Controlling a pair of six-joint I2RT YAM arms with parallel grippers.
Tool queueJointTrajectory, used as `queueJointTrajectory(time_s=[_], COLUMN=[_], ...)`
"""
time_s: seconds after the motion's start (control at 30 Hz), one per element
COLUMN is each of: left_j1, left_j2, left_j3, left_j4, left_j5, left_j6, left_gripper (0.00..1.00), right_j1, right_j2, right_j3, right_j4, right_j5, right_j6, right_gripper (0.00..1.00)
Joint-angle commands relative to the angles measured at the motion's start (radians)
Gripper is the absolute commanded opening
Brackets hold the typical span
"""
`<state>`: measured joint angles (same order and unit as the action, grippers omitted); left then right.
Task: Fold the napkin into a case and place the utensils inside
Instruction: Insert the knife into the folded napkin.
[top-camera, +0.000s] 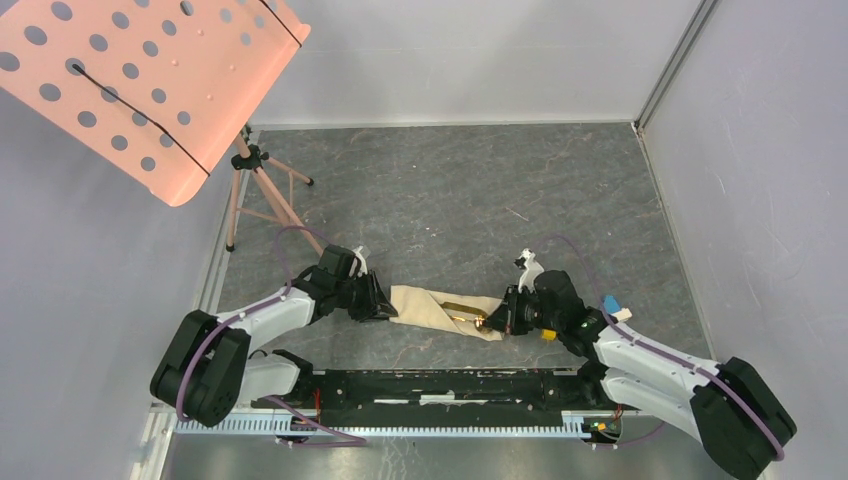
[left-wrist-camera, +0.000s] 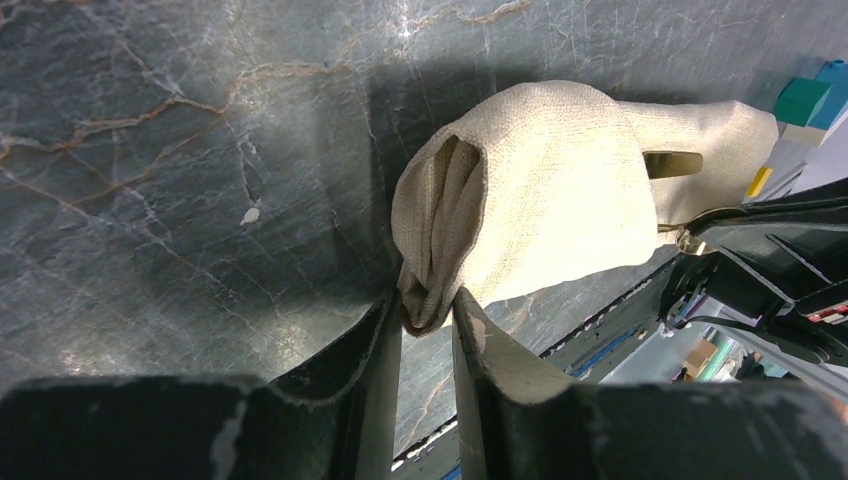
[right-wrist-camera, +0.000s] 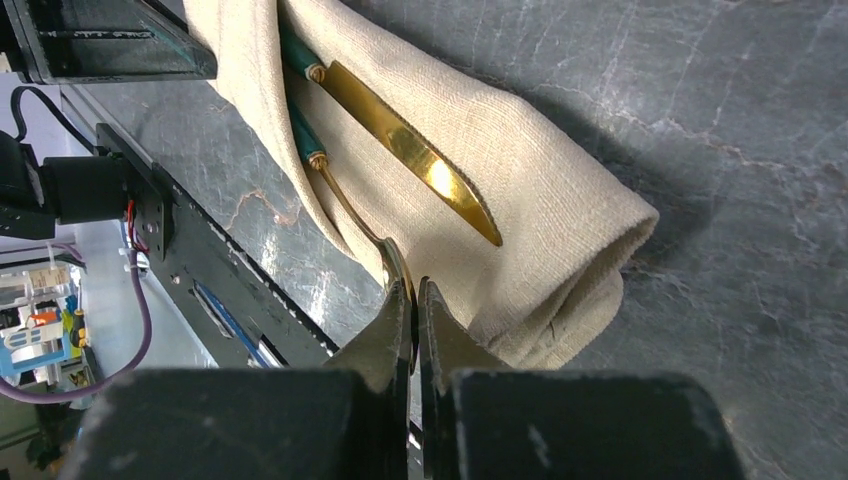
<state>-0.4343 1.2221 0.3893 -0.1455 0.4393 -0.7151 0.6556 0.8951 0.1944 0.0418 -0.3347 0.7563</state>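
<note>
The beige napkin (top-camera: 435, 308) lies folded into a long sleeve between the two arms. My left gripper (left-wrist-camera: 428, 312) is shut on the bunched folds at the napkin's (left-wrist-camera: 540, 200) left end. The gold knife (right-wrist-camera: 410, 150) rests on the napkin (right-wrist-camera: 545, 205) with its teal handle tucked under the upper fold. Beside it lies the gold spoon (right-wrist-camera: 340, 195), handle also under the fold. My right gripper (right-wrist-camera: 416, 300) is shut on the spoon's bowl at the napkin's near right corner. From above, the right gripper (top-camera: 490, 322) sits at the napkin's right end and the left gripper (top-camera: 385, 305) at its left end.
A pink perforated panel (top-camera: 150, 80) on a tripod (top-camera: 262, 190) stands at the back left. The black base rail (top-camera: 450, 385) runs along the near edge, close under the napkin. Grey walls enclose the table. Small teal and yellow cubes (left-wrist-camera: 800, 100) show by the right arm.
</note>
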Motion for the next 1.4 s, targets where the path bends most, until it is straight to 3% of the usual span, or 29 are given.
queueJointTrajectory(time_s=[0.0,0.33,0.5,0.67,1.03,1.37], left_j1=[-0.005,-0.007,-0.006,-0.006,-0.005,-0.005], left_j2=[-0.018,-0.041,-0.061,-0.105,-0.238,-0.487], left_j3=[-0.012,-0.012,-0.01,-0.004,0.055,0.3], left_j4=[0.009,0.004,-0.015,-0.054,-0.176,-0.364], left_j5=[0.001,-0.003,-0.013,-0.032,-0.09,-0.069], left_j6=[-0.012,-0.021,-0.022,-0.018,0.003,0.039], left_gripper=[0.31,0.3,0.3,0.33,0.49,0.66], right_j1=[0.014,0.035,0.042,0.042,0.042,0.042], right_j2=[0.052,0.158,0.175,0.15,-0.03,-0.18], right_j3=[-0.022,-0.015,-0.019,0.017,0.085,0.359], right_j4=[0.161,0.22,0.209,0.066,-0.209,-0.594], right_j5=[-0.011,-0.027,0.005,0.077,0.147,0.328], right_j6=[0.031,0.009,-0.023,-0.117,-0.205,-0.368], right_gripper=[0.02,0.12,0.24,0.33,0.65,0.91])
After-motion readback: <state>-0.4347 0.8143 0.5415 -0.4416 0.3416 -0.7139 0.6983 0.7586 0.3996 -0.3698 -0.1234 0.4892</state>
